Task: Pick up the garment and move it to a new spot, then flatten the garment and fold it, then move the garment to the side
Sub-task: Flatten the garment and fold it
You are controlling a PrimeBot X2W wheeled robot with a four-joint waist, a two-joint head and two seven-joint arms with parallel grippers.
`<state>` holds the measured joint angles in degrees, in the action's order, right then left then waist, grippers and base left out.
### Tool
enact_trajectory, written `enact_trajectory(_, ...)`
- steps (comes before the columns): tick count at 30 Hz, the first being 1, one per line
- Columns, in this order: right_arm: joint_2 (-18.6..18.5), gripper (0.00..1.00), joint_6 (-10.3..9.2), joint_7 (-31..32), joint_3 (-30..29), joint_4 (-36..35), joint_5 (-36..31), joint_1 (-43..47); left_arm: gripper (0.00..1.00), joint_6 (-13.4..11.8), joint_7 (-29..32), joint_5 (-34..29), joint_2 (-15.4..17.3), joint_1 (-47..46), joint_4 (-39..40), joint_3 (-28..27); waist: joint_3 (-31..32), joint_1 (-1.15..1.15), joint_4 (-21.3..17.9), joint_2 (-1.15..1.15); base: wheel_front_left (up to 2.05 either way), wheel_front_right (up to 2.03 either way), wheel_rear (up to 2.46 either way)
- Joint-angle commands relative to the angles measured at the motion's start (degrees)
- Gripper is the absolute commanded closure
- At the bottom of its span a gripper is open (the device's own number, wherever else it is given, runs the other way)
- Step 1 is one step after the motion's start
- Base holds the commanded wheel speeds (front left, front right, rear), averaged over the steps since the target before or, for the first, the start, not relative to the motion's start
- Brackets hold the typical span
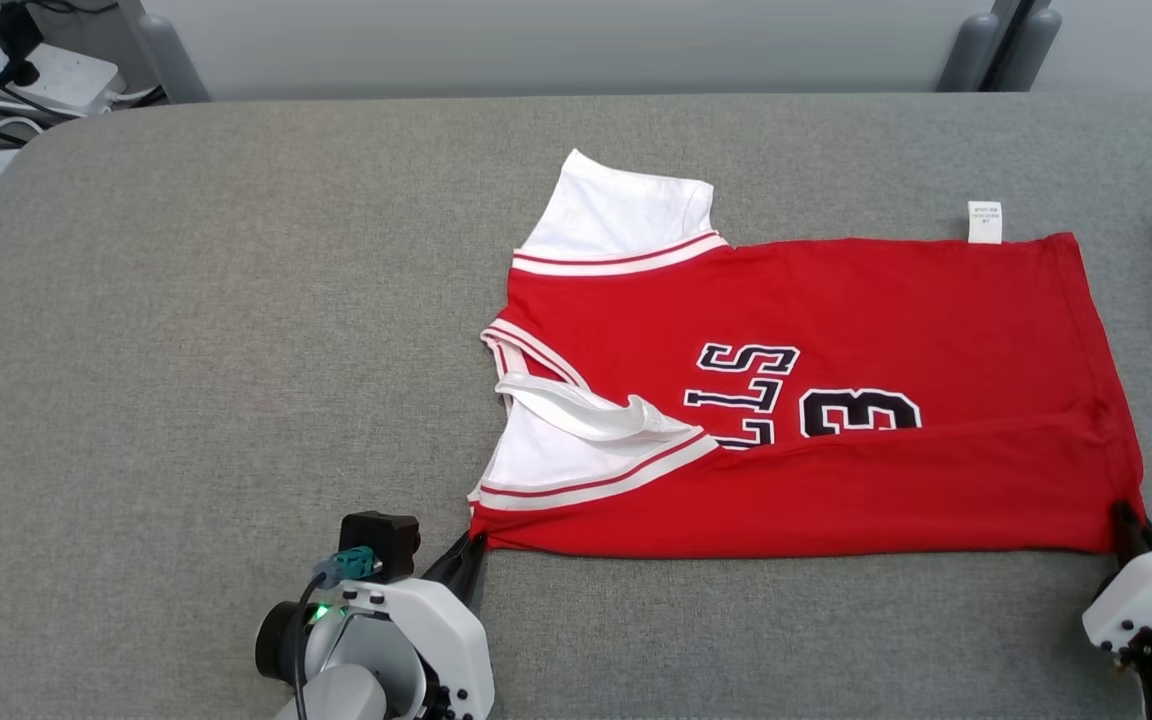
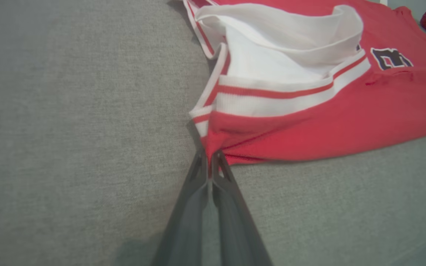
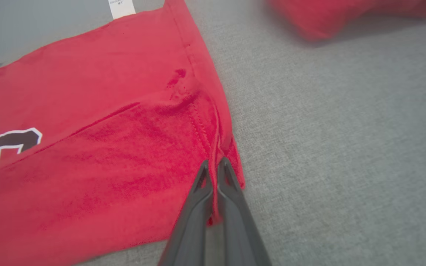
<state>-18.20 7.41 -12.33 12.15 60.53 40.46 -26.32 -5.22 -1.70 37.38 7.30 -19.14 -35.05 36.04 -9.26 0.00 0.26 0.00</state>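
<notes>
A red garment with white sleeves lay lengthwise across the grey surface, from its middle toward the robot's right, its near side folded over onto the black lettering. The left gripper had its fingers pressed together on the near corner at the shoulder end. The right gripper likewise pinched the near corner at the hem, fingers shut on red cloth. The fabric looked thin, light and limp, likely to sag between 2 holds and to slip if just 1 layer were caught. The 2 corners of the folded edge therefore seemed the sound places to grip. The head view gave the whole layout: the far sleeve, a white label at the far edge, and a power strip with cables beyond the surface. The left wrist view showed the pinch sitting just below the striped armhole trim. The right wrist view showed the hem seam bunched at the fingertips, with another red cloth lying near but apart.
</notes>
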Motion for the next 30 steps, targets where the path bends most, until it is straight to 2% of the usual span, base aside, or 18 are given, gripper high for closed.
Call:
enact_trajectory(1, -1.4, 1.00, 0.08, -1.1, 1.7, -0.2, 0.5, 1.6, 1.00, -0.8, -0.2, -0.3, 1.7, -0.8, 1.8, -1.8, 0.5, 0.00, 0.0, 0.00, 0.00, 0.00, 0.00)
enact_trajectory(7, -2.8, 1.00, 0.08, -1.3, 4.6, -2.1, 1.9, 6.2, 1.00, -2.6, 1.0, 0.1, 2.9, 3.2, 6.2, -1.5, 2.3, 0.00, -0.1, 0.00, 0.00, 0.00, 0.00)
enact_trajectory(19, -7.4, 1.00, 0.08, 1.0, 8.1, -7.3, 5.8, 12.5, 1.00, -7.5, 7.8, 0.8, 6.4, 11.3, 17.6, 0.0, 3.6, 0.00, 0.3, 0.00, 0.00, 0.00, 0.00)
enact_trajectory(28, -7.7, 1.00, 0.08, 1.2, 8.9, -7.2, 6.3, 12.9, 1.00, -8.3, 7.7, 2.4, 5.7, 13.2, 19.7, -0.4, 4.1, 0.00, 0.7, 0.00, 0.00, 0.00, 0.00)
enact_trajectory(29, -7.6, 1.00, 0.08, 1.2, 9.0, -7.0, 6.3, 12.9, 0.95, -8.2, 7.6, 2.4, 5.6, 13.2, 19.5, -0.3, 4.2, 0.00, 0.7, 0.00, 0.00, 0.00, 0.00)
enact_trajectory(30, -7.5, 1.00, 0.08, 1.1, 9.1, -6.9, 6.3, 12.9, 0.67, -8.2, 7.5, 2.4, 5.5, 13.1, 19.3, -0.2, 4.4, 0.00, 0.8, 0.00, 0.00, 0.00, 0.00)
